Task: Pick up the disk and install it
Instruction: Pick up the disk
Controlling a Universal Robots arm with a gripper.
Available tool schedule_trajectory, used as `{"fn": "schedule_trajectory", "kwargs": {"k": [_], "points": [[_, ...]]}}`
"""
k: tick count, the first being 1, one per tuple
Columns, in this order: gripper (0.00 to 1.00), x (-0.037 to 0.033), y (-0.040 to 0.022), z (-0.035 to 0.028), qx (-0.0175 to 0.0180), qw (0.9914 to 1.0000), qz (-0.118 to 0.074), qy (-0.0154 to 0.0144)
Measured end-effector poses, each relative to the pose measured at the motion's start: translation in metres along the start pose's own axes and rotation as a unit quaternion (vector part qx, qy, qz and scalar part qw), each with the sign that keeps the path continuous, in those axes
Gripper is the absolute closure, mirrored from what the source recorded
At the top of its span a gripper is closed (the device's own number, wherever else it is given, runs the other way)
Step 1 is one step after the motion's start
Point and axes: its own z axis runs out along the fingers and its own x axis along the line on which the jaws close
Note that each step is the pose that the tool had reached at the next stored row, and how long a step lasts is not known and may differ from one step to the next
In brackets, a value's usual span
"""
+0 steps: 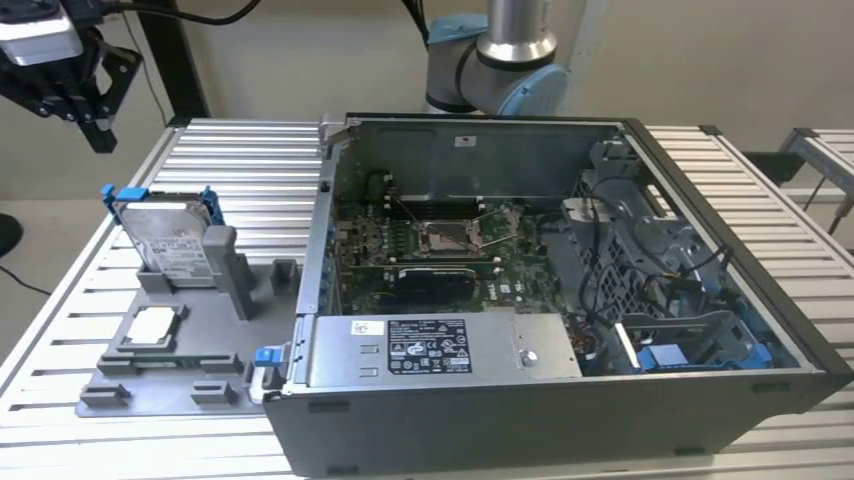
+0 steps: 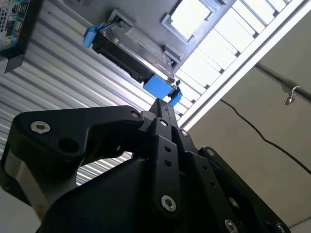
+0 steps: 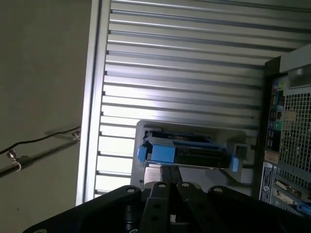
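The disk (image 1: 167, 236), a silver-grey drive with a white label in a blue carrier frame, stands on edge in a slot of the grey fixture (image 1: 174, 378) at the exterior view's left. My gripper (image 1: 96, 128) hangs well above and behind it, near the table's far corner, shut with nothing between its fingers. In the second wrist view the black fingertips (image 2: 163, 106) meet just short of the disk (image 2: 131, 46). The first wrist view shows the disk (image 3: 187, 153) edge-on beyond the gripper (image 3: 169, 171).
An open computer case (image 1: 561, 140) fills the table's middle, with a motherboard, a large grey box (image 1: 434, 350) with a black label and a blue-tabbed bay (image 1: 681, 350). A small square chip (image 1: 150, 326) lies on the fixture. The slatted table (image 1: 227, 150) surrounds them.
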Motion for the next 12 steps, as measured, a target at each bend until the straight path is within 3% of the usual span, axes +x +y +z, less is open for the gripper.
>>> {"fn": "schedule_trajectory", "kwargs": {"k": [6, 12], "points": [[1.0, 0.0001, 0.0, -0.0002, 0.0001, 0.99964, -0.027, 0.0013], [1.0, 0.0002, 0.0001, -0.0003, 0.0001, 0.99874, -0.05, 0.0025]]}}
